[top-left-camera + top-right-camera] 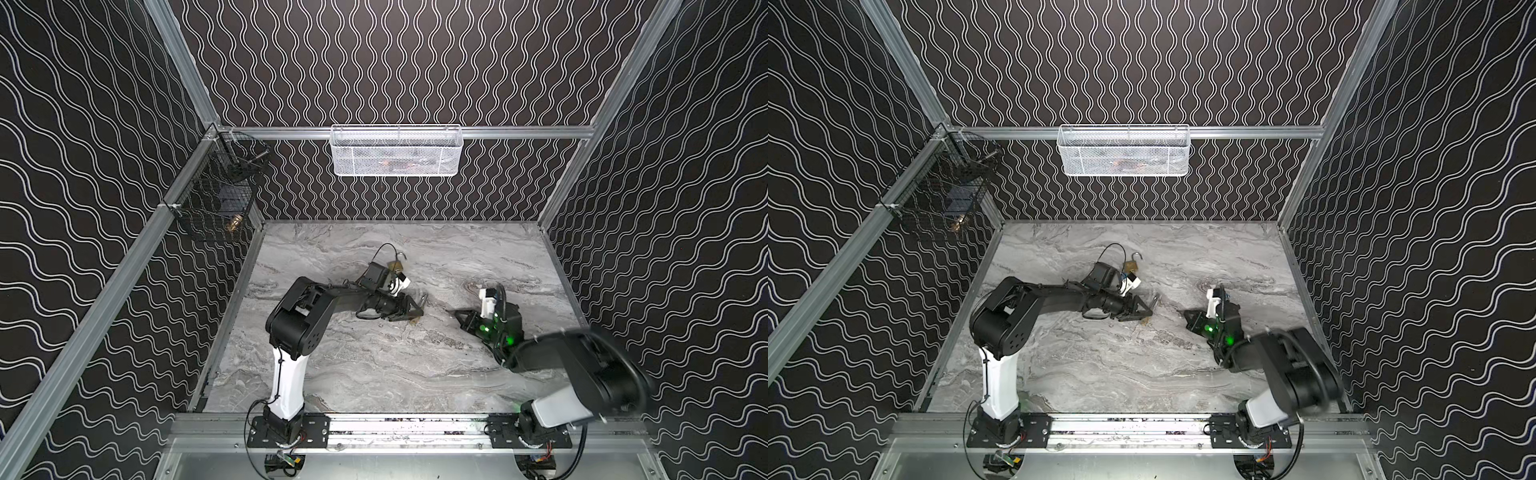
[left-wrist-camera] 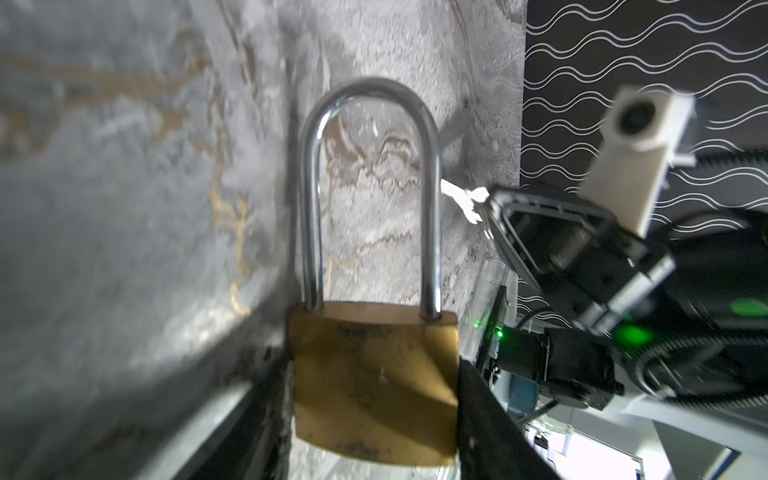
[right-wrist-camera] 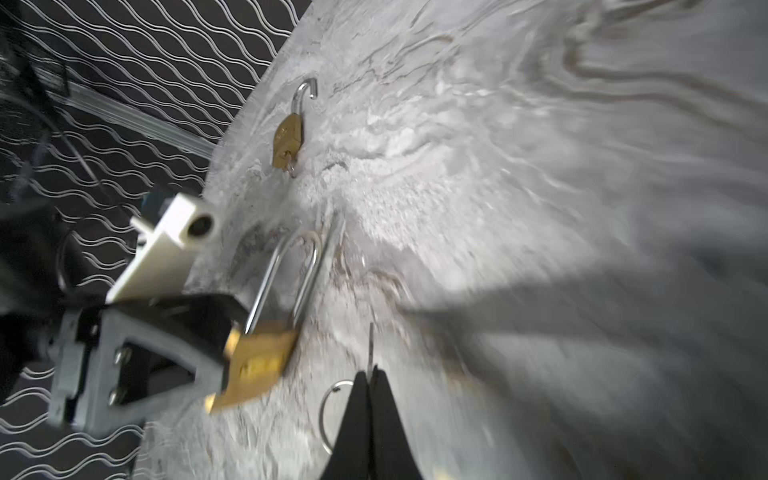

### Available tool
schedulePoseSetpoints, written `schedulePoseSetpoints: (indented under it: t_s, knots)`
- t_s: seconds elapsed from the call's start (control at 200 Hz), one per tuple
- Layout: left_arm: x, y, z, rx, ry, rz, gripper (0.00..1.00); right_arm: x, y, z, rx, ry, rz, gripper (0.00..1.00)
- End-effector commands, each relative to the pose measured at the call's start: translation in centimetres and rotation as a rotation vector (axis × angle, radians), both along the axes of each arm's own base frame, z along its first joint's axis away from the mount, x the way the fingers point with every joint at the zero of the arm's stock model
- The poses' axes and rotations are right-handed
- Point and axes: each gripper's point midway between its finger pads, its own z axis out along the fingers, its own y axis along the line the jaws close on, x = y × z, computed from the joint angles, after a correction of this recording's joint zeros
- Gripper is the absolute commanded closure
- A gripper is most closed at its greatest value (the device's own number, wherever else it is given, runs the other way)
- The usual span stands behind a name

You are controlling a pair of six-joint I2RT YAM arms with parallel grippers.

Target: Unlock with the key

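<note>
The left gripper (image 1: 415, 311) was clamped on the brass body of a padlock (image 2: 374, 374), near the middle of both top views, low over the counter (image 1: 374, 374). In the left wrist view the body sat between the dark fingers (image 2: 482, 436) at lower centre. Both legs of its long steel shackle met the body, and the bow pointed to the top of the frame. The right gripper (image 3: 370, 376), at the bottom centre of the right wrist view, was closed on the key (image 3: 370, 343). The thin blade stuck out past the fingertips, just right of the padlock and apart from it, and a ring (image 3: 326, 415) showed left of the fingers. In both top views the two grippers faced each other, near but not touching. A second padlock (image 3: 286, 139), its shackle swung open, lay on the counter in the upper left of that wrist view.
</note>
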Motion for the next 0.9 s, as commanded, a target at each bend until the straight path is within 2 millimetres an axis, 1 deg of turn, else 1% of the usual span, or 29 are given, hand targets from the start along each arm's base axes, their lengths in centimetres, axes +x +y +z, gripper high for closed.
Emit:
schedulePoseSetpoints:
  t_s: [0.0, 0.07, 0.135, 0.215, 0.245, 0.325, 0.39, 0.46, 0.475, 0.581, 0.651, 0.766, 0.801, 0.841, 0.896]
  knots:
    - [-0.9, 0.8, -1.3, 0.041, 0.092, 0.044, 0.60, 2.1, 2.2, 4.0, 0.165, -0.159, 0.045, 1.00]
    - [-0.8, 0.9, -1.2, 0.044, 0.084, 0.061, 0.59, 2.2, 2.9, 3.8, 0.143, -0.155, 0.045, 1.00]
    - [-0.6, 0.9, -0.9, 0.042, 0.079, 0.073, 0.58, 2.1, 3.7, 4.2, 0.100, -0.170, 0.059, 1.00]
    - [-0.2, 0.7, -0.7, 0.036, 0.072, 0.086, 0.58, 2.1, 5.6, 4.7, 0.079, -0.171, 0.108, 1.00]
    - [-0.1, 0.7, -0.7, 0.037, 0.070, 0.091, 0.58, 2.2, 6.2, 4.7, 0.076, -0.167, 0.121, 1.00]
    - [0.1, 0.8, -1.1, 0.059, 0.065, 0.095, 0.58, 2.2, 7.5, 3.9, 0.070, -0.139, 0.139, 1.00]
    - [0.2, 1.1, -1.1, 0.082, 0.052, 0.100, 0.58, 2.3, 7.7, 3.2, 0.088, -0.116, 0.130, 1.00]
    - [0.0, 1.9, -1.2, 0.134, 0.041, 0.103, 0.58, 2.3, 7.7, 2.6, 0.100, -0.093, 0.122, 1.00]
    - [0.0, 2.2, -1.2, 0.150, 0.037, 0.105, 0.58, 1.7, 8.5, 2.5, 0.099, -0.087, 0.145, 1.00]
    - [-0.1, 3.4, -1.4, 0.243, 0.005, 0.099, 0.58, 1.5, 8.8, 2.2, 0.096, -0.084, 0.157, 1.00]
    - [0.1, 4.3, -1.4, 0.296, -0.017, 0.108, 0.57, 1.6, 8.9, 2.4, 0.094, -0.091, 0.158, 1.00]
    - [0.1, 4.7, -1.2, 0.311, -0.051, 0.108, 0.53, 1.5, 8.8, 3.6, 0.093, -0.127, 0.166, 1.00]
    - [0.2, 4.8, -0.7, 0.305, -0.074, 0.107, 0.51, 1.3, 8.7, 4.2, 0.095, -0.145, 0.168, 1.00]
    - [0.4, 5.0, 0.3, 0.300, -0.122, 0.108, 0.49, 1.0, 8.5, 5.2, 0.095, -0.177, 0.169, 1.00]
    - [0.8, 5.4, 2.4, 0.294, -0.229, 0.106, 0.45, 0.5, 8.3, 6.7, 0.088, -0.225, 0.186, 1.00]
